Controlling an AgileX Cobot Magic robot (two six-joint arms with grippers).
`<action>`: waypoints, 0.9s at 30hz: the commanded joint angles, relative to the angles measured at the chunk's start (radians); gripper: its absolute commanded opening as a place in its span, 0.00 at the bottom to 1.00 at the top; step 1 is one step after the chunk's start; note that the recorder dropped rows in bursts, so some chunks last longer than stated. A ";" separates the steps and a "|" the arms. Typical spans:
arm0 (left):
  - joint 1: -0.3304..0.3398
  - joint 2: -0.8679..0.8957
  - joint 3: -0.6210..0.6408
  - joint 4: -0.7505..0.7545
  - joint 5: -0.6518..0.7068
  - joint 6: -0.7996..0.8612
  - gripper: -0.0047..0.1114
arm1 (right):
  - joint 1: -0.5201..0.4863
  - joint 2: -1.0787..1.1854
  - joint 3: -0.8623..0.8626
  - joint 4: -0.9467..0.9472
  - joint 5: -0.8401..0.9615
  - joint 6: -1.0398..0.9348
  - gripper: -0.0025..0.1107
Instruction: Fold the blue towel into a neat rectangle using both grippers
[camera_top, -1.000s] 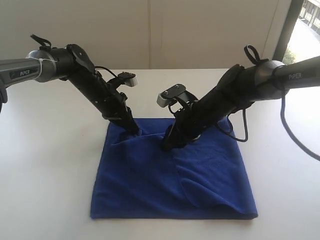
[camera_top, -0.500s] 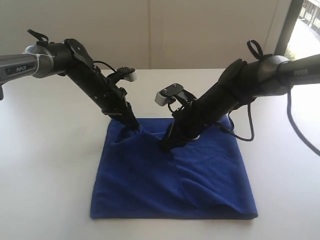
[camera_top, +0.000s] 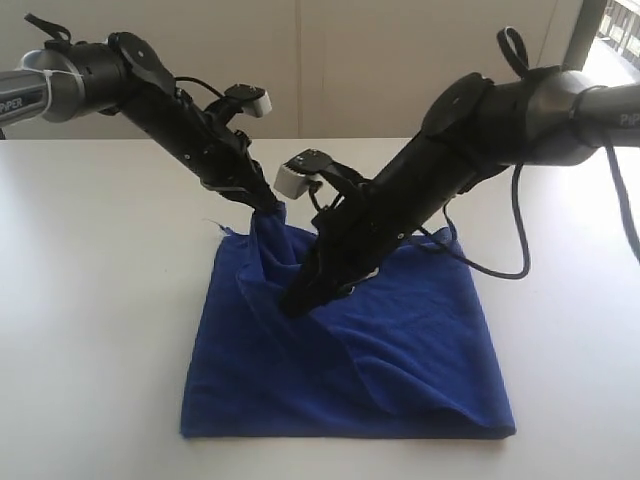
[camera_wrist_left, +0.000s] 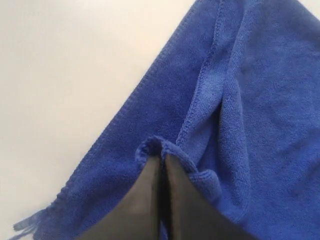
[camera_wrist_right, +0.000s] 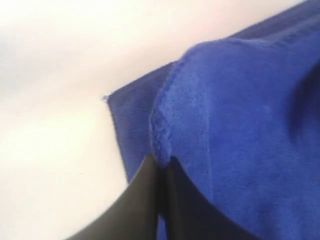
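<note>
You have one blue towel (camera_top: 340, 370) spread on the white table (camera_top: 90, 300), nearer the front edge, with its far edge drawn up into a peak. A plain wall (camera_top: 400, 60) stands behind and a window (camera_top: 620, 40) shows at the far right. Nothing else lies on the table. The only things over the cloth are the two arms themselves and the right arm's black cable (camera_top: 523, 250), which loops down beside the towel's far right corner. Count two arms and two grippers. The left gripper (camera_top: 272, 207) has its fingers (camera_wrist_left: 150, 190) pressed together on a bunched fold of the towel's hem, held above the table near the corner with the loose thread (camera_top: 222, 230). The right gripper (camera_top: 292, 305) is likewise pinched tight on a hem, its tips raised well above the table. Compared with a second ago, the left gripper has risen and pulled its corner up, and the right gripper has shifted leftward and forward.
</note>
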 joint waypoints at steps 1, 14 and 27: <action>-0.005 -0.040 -0.001 -0.019 -0.010 -0.013 0.04 | 0.059 -0.021 -0.002 0.005 0.034 -0.012 0.03; -0.005 -0.050 -0.001 0.225 -0.013 -0.205 0.04 | 0.173 -0.019 -0.002 0.005 -0.033 -0.012 0.03; -0.005 -0.052 -0.001 0.221 -0.030 -0.216 0.04 | 0.209 -0.033 -0.002 -0.053 -0.130 0.032 0.02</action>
